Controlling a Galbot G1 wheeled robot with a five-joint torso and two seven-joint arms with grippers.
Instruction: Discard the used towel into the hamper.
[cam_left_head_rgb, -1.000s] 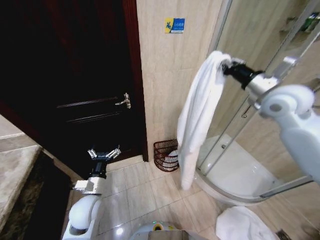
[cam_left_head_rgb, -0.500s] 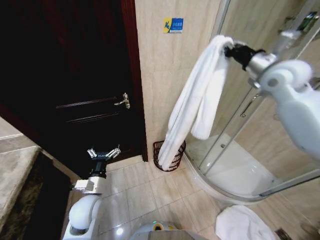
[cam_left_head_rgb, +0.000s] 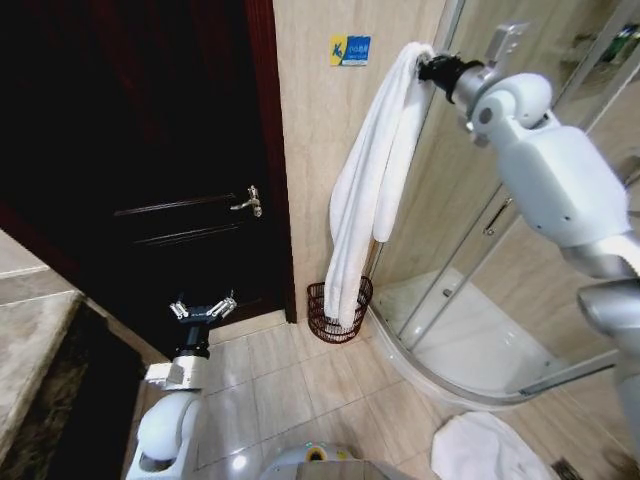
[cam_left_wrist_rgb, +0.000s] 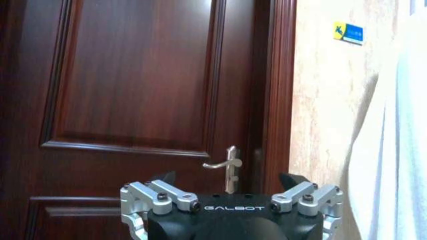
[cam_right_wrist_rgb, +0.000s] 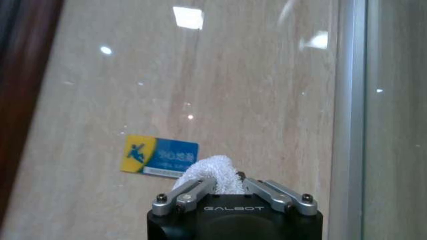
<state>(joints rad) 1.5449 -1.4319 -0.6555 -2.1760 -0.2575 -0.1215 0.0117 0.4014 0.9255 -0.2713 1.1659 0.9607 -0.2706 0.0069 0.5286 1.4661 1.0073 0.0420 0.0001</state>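
Right gripper: raised high by the wall, clamped on towel. Towel: hangs long, lower end dipping at hamper rim. Hamper: on floor in corner between door and shower. Left gripper: low, idle, fingers spread. Step: carry over hamper; next calls for lowering, then release. Unclear: whether the towel end is inside the hamper.

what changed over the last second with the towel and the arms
The right tool, shut on the white towel, swung it left toward the wall, so its lower end now hangs into the hamper instead of beside it. Nothing was let go. The left tool stayed open and parked low by the door; the second towel on the floor stayed put.
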